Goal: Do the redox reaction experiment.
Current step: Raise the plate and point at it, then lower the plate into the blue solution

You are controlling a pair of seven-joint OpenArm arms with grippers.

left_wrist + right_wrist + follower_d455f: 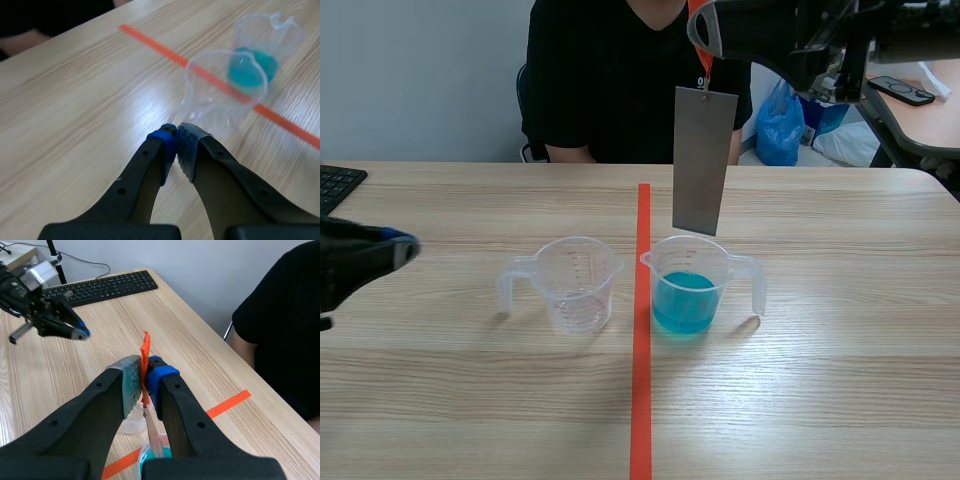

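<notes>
The grey metal plate [704, 160] is held hanging just over the cup of blue liquid [692, 290] on the desk [840, 380], its orange strap [145, 347] clenched in the right jaws. The left jaws are pressed together on nothing, near the clear cup [575, 285]. Dipping, it seems, is yet to be done.

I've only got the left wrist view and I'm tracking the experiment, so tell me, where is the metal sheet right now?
Observer: The grey metal sheet hangs upright over the cup of blue liquid, lower edge near the rim, above the liquid.
Operator: What holds it?
Observer: The right arm's jaws, shut on an orange strap at its top.
Operator: Anyone near?
Observer: A person in black sits across the table.
</notes>
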